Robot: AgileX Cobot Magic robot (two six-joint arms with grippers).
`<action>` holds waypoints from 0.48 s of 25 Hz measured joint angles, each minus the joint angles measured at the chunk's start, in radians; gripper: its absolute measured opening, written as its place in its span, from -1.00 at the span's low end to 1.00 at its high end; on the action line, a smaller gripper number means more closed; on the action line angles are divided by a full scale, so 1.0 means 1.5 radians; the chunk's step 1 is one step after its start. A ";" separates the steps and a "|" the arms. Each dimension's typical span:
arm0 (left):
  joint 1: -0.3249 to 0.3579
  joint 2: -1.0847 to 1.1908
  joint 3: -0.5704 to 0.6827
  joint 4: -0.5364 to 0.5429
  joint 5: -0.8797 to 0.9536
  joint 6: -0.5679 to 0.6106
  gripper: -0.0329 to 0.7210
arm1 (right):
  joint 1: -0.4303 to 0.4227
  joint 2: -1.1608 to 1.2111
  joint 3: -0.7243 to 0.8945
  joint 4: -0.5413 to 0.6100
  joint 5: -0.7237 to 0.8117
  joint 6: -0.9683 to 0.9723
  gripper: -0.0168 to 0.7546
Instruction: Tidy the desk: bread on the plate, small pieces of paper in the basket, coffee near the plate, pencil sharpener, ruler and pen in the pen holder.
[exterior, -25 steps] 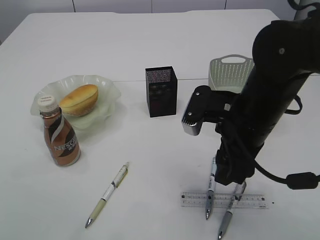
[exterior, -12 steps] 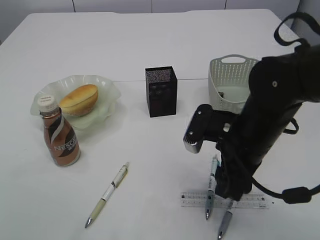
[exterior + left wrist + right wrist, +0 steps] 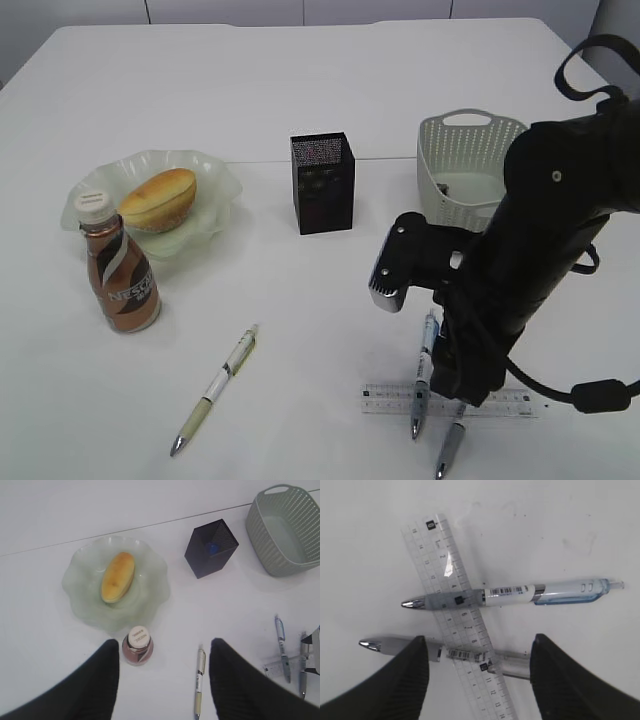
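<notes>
Three pens lie on the desk (image 3: pixel 300 90): a cream pen (image 3: pixel 215 388) alone near the front and two grey pens (image 3: pixel 423 372) crossing the ruler (image 3: pixel 520 402) under the right arm. One each of the rest: the bread (image 3: pixel 158 198) lies on the plate (image 3: pixel 215 170), the coffee (image 3: pixel 118 272) stands just beside the plate's front edge, and the pen holder (image 3: pixel 322 183) and the basket (image 3: pixel 470 160) stand further back.

The right wrist view and the exterior high view show the right gripper (image 3: pixel 477 672), its fingers set wide above the ruler and straddling the nearer grey pen, holding nothing. Only the left wrist view shows the left gripper (image 3: pixel 164 672), high above the desk, fingers apart and empty. That view also looks down into the holder, where something blue (image 3: pixel 213 548) lies inside; what it is cannot be told.
</notes>
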 joint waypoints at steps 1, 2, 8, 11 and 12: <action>0.000 0.000 0.000 0.000 0.000 0.000 0.19 | 0.000 0.000 0.000 0.000 -0.002 -0.002 0.34; 0.000 0.000 0.000 0.000 0.000 0.000 0.19 | 0.000 0.000 0.000 0.000 -0.003 -0.006 0.34; 0.000 0.000 0.000 0.000 0.000 0.000 0.19 | 0.000 0.000 0.004 0.001 -0.007 -0.012 0.34; 0.000 0.000 0.000 0.000 0.000 0.001 0.19 | 0.000 0.000 0.005 0.001 -0.007 -0.012 0.34; 0.000 0.000 0.000 0.000 0.000 0.001 0.19 | 0.000 0.000 0.005 0.001 -0.007 -0.012 0.34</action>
